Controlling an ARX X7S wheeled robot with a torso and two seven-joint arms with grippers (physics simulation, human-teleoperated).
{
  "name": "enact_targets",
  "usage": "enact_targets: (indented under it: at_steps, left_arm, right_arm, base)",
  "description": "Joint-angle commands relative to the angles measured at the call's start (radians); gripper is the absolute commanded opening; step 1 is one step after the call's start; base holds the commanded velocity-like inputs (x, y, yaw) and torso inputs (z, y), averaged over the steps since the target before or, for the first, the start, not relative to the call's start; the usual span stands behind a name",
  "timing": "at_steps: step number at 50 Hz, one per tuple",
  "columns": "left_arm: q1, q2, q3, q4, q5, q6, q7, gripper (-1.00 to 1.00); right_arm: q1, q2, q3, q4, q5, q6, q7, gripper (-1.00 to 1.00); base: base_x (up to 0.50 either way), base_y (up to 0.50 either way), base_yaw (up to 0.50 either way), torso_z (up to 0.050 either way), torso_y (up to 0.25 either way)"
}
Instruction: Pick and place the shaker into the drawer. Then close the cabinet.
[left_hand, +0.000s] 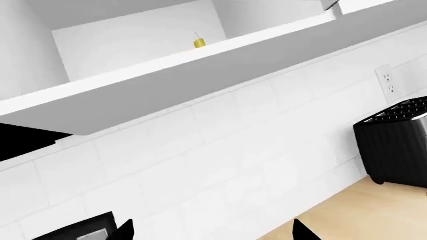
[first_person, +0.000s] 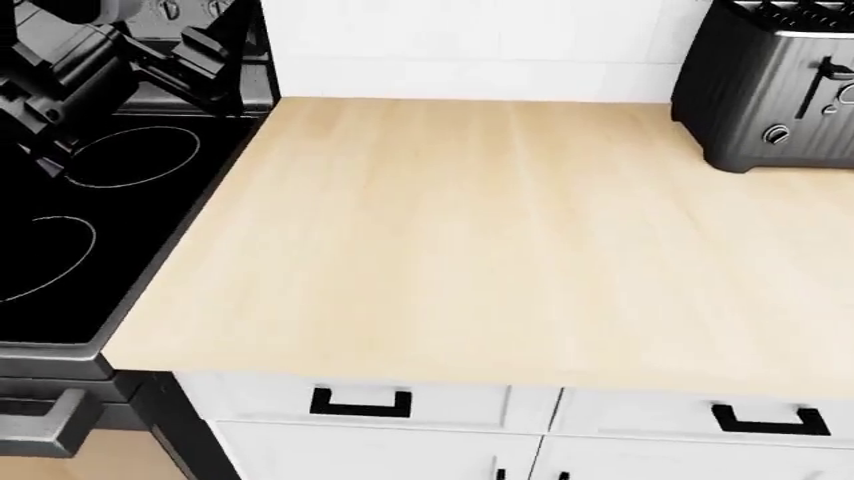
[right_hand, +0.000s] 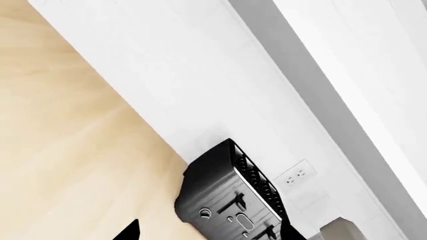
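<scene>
Ahead of you the pale wooden countertop (first_person: 467, 240) runs left to right, its back edge meeting the white tiled wall (first_person: 467, 50). The dark ribbed toaster (first_person: 774, 90) stands at the counter's far right corner, just before that wall (a white wall socket (right_hand: 297, 175) sits on the tiles near it). Left of the counter lies the black glass cooktop (first_person: 94, 240), touching its edge. Below the counter's front edge are white drawers with black handles (first_person: 360, 403). Above, on the open white upper shelf (left_hand: 167, 85), rests a small yellow round object (left_hand: 199, 43).

The left arm (first_person: 60, 75) sits in the upper left of the head view, raised, its left gripper (first_person: 200, 50) pointing toward the frame's top with fingers apart. In each wrist view only two dark fingertips (left_hand: 123, 231) show at the bottom edge, spread; the right gripper (right_hand: 207, 232) seems open too.
</scene>
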Motion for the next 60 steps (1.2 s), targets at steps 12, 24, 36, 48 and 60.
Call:
enact_targets:
  at_steps: [12, 24, 36, 48, 60]
  left_arm:
    - [0.028, -0.013, -0.002, 0.019, -0.009, 0.002, -0.003, 1.0]
    - [0.032, -0.013, -0.001, 0.026, -0.011, -0.002, -0.003, 1.0]
    - [0.036, -0.014, -0.002, 0.028, -0.012, -0.001, -0.001, 1.0]
    - [0.038, -0.016, -0.003, 0.034, -0.014, -0.003, -0.001, 1.0]
    - [0.04, -0.015, -0.002, 0.036, -0.014, -0.005, -0.001, 1.0]
  right_arm:
    - [-0.016, 0.004, -0.007, 0.012, 0.02, -0.042, 0.062, 1.0]
    - [-0.027, 0.016, -0.014, 0.009, 0.029, -0.052, 0.064, 1.0]
    - [-0.027, 0.015, -0.017, 0.004, 0.029, -0.06, 0.058, 1.0]
    - [-0.028, 0.02, -0.01, 0.001, 0.044, -0.07, 0.067, 1.0]
    - [-0.028, 0.024, -0.01, -0.003, 0.045, -0.074, 0.065, 1.0]
  base:
    - [0.1, 0.08, 0.0, 0.0, 0.001]
    - [0.34, -0.02, 0.0, 0.0, 0.0]
    - [0.5, -0.02, 0.0, 0.0, 0.001]
    - [0.33, 0.0, 0.0, 0.0, 0.003]
    - [0.0, 0.0, 0.0, 0.0, 0.0]
